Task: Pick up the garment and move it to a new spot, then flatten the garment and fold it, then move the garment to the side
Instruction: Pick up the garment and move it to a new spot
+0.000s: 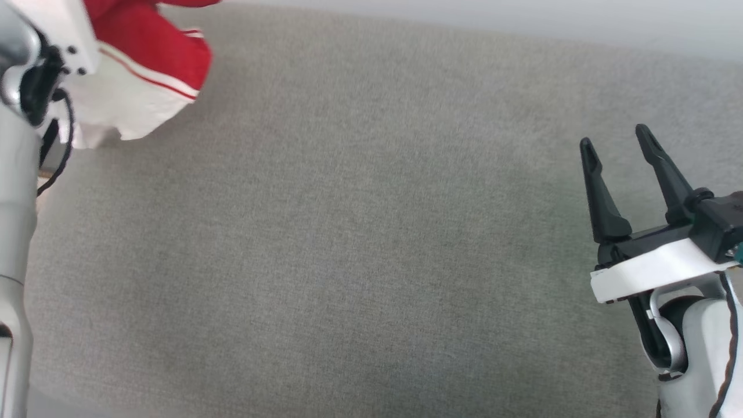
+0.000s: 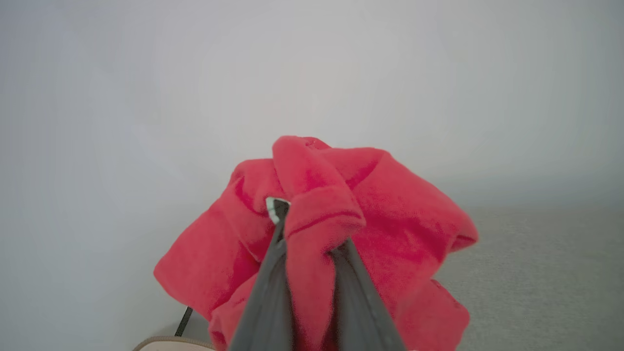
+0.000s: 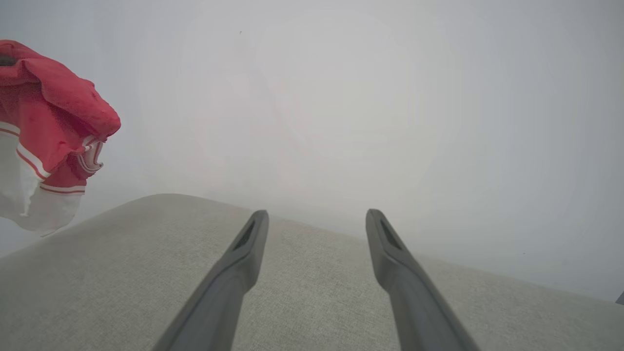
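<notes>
Gripping garment (image 2: pixel 399 219), left hand (image 2: pixel 309 226), above surface (image 1: pixel 371 232) edge

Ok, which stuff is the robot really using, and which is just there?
For the job:
- the garment, pinched in the left gripper
- the right gripper, open and empty

Just there:
- the grey fabric surface
- the pale wall behind it

I see garment (image 2: pixel 390 219) bunched into crumpled red wad, one fold pinched between left claw (image 2: pixel 309 224) fingers. Head view: garment (image 1: pixel 151 58) hangs at far left, white sleeve with red stripe trim drooping lowest, over far-left part of grey fabric surface (image 1: pixel 371 232), seemingly clear of it.
</notes>
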Available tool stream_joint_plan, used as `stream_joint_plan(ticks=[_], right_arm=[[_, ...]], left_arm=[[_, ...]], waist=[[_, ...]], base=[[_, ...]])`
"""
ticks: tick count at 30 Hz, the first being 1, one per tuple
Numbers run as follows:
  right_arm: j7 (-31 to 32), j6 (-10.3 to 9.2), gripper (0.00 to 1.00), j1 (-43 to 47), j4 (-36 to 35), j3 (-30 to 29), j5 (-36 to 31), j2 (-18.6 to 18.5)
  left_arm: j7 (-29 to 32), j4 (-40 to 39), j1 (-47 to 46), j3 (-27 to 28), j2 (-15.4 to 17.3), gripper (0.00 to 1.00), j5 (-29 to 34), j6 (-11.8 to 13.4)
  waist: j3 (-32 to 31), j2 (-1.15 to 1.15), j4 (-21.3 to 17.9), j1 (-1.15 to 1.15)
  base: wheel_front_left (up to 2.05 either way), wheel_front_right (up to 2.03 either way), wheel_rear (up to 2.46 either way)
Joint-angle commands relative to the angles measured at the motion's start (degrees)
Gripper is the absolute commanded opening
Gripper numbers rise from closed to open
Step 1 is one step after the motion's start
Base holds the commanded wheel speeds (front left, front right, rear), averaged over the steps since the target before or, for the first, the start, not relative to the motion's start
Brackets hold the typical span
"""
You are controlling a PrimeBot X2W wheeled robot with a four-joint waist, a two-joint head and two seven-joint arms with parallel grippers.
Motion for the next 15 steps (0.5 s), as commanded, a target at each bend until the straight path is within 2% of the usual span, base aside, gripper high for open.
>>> stream_joint_plan(ticks=[1,3,10,15], right_arm=[[-0.8,0.01,1.00,0.9,0.5,-0.6,0.3,0.4],[-0.9,0.01,1.00,1.1,0.6,-1.0,0.3,0.6],[-2.4,0.01,1.00,2.3,1.2,-3.8,0.2,1.4],[-3.4,0.01,1.00,2.4,1.7,-5.7,-0.2,2.1]], left_arm=[[1.7,-3.9,1.4,-2.0,0.5,0.00,-0.8,-0.1],[2.7,-6.2,2.0,-3.0,0.6,0.00,-1.4,-0.1],[11.7,-24.0,7.5,-6.2,2.7,0.00,-4.9,0.0],[19.2,-37.1,12.6,-6.8,3.8,0.00,-6.8,1.9]], waist=[[-2.1,0.00,-0.6,0.00],[-2.5,0.00,-0.8,0.00],[-5.0,0.00,-3.5,0.00],[-5.6,0.00,-7.3,0.00]], base=[[0.00,0.00,0.00],[0.00,0.00,0.00],[0.00,0.00,0.00],[0.00,0.00,0.00]])
